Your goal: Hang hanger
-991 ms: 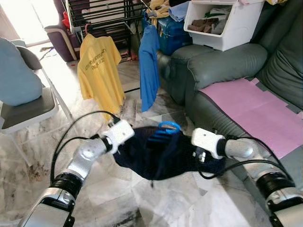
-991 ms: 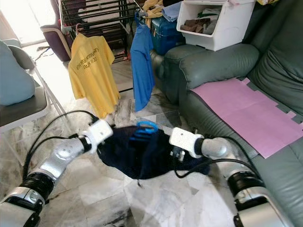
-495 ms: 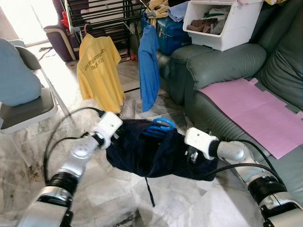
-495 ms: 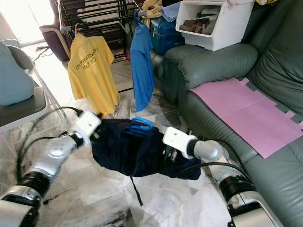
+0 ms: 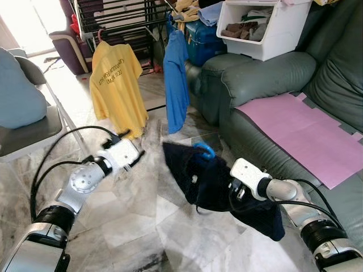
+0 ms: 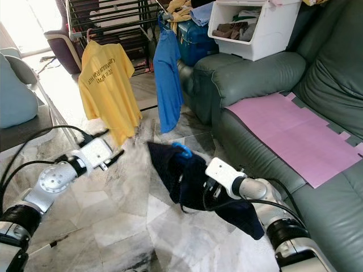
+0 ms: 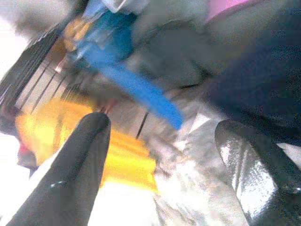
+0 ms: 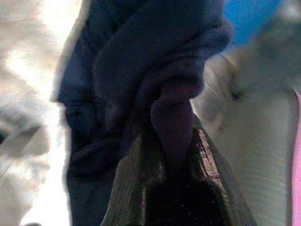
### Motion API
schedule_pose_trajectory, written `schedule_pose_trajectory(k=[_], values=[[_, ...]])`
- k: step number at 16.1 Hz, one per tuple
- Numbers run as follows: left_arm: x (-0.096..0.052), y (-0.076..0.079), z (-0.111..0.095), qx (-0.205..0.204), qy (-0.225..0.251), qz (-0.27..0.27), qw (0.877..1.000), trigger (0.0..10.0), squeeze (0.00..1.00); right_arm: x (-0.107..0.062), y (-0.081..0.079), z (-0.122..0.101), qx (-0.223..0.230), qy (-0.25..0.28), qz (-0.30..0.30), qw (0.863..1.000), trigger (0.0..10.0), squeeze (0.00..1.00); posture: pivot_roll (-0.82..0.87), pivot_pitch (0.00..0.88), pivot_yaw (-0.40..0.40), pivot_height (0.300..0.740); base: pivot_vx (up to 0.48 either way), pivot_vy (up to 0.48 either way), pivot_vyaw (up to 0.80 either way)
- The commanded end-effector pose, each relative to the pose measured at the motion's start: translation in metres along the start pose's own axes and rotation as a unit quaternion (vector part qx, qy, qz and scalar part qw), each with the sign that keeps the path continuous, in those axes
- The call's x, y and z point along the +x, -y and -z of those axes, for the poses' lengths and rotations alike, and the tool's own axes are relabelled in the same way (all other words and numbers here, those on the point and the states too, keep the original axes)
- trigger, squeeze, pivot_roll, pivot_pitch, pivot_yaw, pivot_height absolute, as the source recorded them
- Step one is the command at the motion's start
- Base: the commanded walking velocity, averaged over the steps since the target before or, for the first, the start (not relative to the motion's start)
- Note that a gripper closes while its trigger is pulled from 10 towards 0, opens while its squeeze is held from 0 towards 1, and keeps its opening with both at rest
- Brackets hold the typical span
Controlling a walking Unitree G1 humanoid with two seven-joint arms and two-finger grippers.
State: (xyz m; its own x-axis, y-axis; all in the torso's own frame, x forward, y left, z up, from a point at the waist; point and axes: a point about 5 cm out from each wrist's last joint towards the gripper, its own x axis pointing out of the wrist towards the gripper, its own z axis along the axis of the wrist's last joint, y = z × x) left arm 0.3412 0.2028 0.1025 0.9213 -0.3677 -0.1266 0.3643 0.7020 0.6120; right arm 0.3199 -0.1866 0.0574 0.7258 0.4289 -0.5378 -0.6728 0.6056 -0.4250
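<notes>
My right pincer point(image 5: 233, 191) is clenched on the dark navy garment point(image 5: 207, 181). In the right wrist view a fold of this cloth point(image 8: 169, 117) sits tight between my two black fingers point(image 8: 207, 165), so the fingers are nearly together with only the fabric in the gap. My left pincer point(image 5: 136, 154) is released: in the left wrist view its two fingers point(image 7: 80, 155) stand wide apart with nothing between them, and it hangs free above the marble floor point(image 5: 142, 221), apart from the garment.

The garment hangs from my right pincer in a bunched, drooping mass over the floor, just beside the front of the grey-green sofa point(image 5: 272, 73). One corner of it points up and toward my left side, and a lower part sags down under my right arm. A blue hanger point(image 5: 203, 151) sticks out at the top of the garment; only its curved upper part can be seen, the rest is hidden in the cloth.

Further away, a yellow shirt point(image 5: 116, 85) and a blue shirt point(image 5: 176, 82) hang on a dark drying rack point(image 5: 122, 17). On the sofa lie a pink sheet point(image 5: 300, 133) and a white bin point(image 5: 266, 25) with clothes.
</notes>
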Motion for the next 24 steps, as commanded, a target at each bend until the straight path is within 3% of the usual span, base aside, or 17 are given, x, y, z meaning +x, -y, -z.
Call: schedule_pose_trajectory(k=[1, 2, 4, 5, 6, 8, 9, 10, 11, 13, 14, 18, 24], values=[[-0.003, -0.009, 0.016, -0.121, -0.058, -0.109, 0.985, 10.0, 1.00, 0.003, 0.007, -0.013, 0.050, 0.021, 0.053, 0.997, 0.0, 0.00, -0.15, 0.000, 0.090, 0.740, 0.000, 0.000, 0.00], [-0.004, -0.006, 0.020, -0.162, -0.063, -0.137, 0.975, 10.0, 1.00, 0.004, 0.004, -0.015, 0.075, 0.030, 0.059, 0.995, 0.0, 0.00, -0.16, 0.000, 0.092, 0.740, 0.000, 0.000, 0.00], [-0.010, 0.005, 0.030, -0.261, -0.078, -0.200, 0.941, 10.0, 1.00, 0.005, 0.001, -0.024, 0.116, 0.058, 0.100, 0.987, 0.0, 0.00, -0.16, 0.000, 0.093, 0.740, 0.000, 0.000, 0.00], [-0.014, 0.013, 0.034, -0.307, -0.084, -0.228, 0.920, 10.0, 1.00, 0.005, 0.001, -0.027, 0.184, 0.077, 0.138, 0.970, 0.0, 0.00, -0.15, 0.000, 0.091, 0.740, 0.000, 0.000, 0.00], [-0.016, 0.018, 0.034, -0.329, -0.085, -0.236, 0.910, 10.0, 1.00, 0.005, -0.001, -0.029, 0.221, 0.086, 0.153, 0.959, 0.0, 0.00, -0.15, 0.000, 0.090, 0.740, 0.000, 0.000, 0.00], [-0.018, 0.028, 0.030, -0.346, -0.077, -0.229, 0.907, 10.0, 1.00, 0.004, -0.007, -0.030, 0.308, 0.106, 0.192, 0.926, 0.9, 0.00, -0.14, 0.000, 0.086, 0.740, 0.000, 0.000, 0.00], [-0.019, 0.030, 0.029, -0.346, -0.076, -0.227, 0.907, 10.0, 1.00, 0.004, -0.009, -0.031, 0.314, 0.110, 0.200, 0.922, 3.8, 0.00, -0.14, 0.000, 0.086, 0.740, 0.000, 0.000, 0.00], [-0.019, 0.031, 0.029, -0.345, -0.076, -0.227, 0.908, 10.0, 1.00, 0.003, -0.009, -0.031, 0.314, 0.110, 0.204, 0.921, 4.6, 0.00, -0.14, 0.000, 0.086, 0.740, 0.000, 0.000, 0.00], [-0.021, 0.034, 0.028, -0.345, -0.068, -0.218, 0.910, 10.0, 1.00, 0.003, -0.011, -0.032, 0.327, 0.113, 0.211, 0.914, 10.0, 0.00, -0.14, 0.000, 0.087, 0.740, 0.000, 0.000, 0.00], [-0.023, 0.038, 0.023, -0.343, -0.055, -0.200, 0.916, 10.0, 1.00, 0.004, -0.015, -0.032, 0.332, 0.116, 0.209, 0.912, 10.0, 0.00, -0.15, 0.000, 0.088, 0.740, 0.000, 0.000, 0.00], [-0.023, 0.040, 0.020, -0.341, -0.047, -0.189, 0.920, 10.0, 0.00, 0.004, -0.018, -0.030, 0.331, 0.117, 0.205, 0.914, 10.0, 0.00, -0.15, 0.000, 0.089, 0.740, 0.000, 0.000, 0.00], [-0.023, 0.043, 0.020, -0.351, -0.054, -0.185, 0.916, 10.0, 0.00, 0.004, -0.020, -0.035, 0.310, 0.123, 0.195, 0.922, 10.0, 0.00, -0.16, 0.000, 0.088, 0.740, 0.000, 0.000, 0.00], [-0.023, 0.045, 0.020, -0.360, -0.060, -0.185, 0.912, 10.0, 0.00, 0.004, -0.020, -0.039, 0.295, 0.132, 0.188, 0.927, 10.0, 0.00, -0.15, 0.000, 0.081, 0.740, 0.256, 0.000, 0.59]])
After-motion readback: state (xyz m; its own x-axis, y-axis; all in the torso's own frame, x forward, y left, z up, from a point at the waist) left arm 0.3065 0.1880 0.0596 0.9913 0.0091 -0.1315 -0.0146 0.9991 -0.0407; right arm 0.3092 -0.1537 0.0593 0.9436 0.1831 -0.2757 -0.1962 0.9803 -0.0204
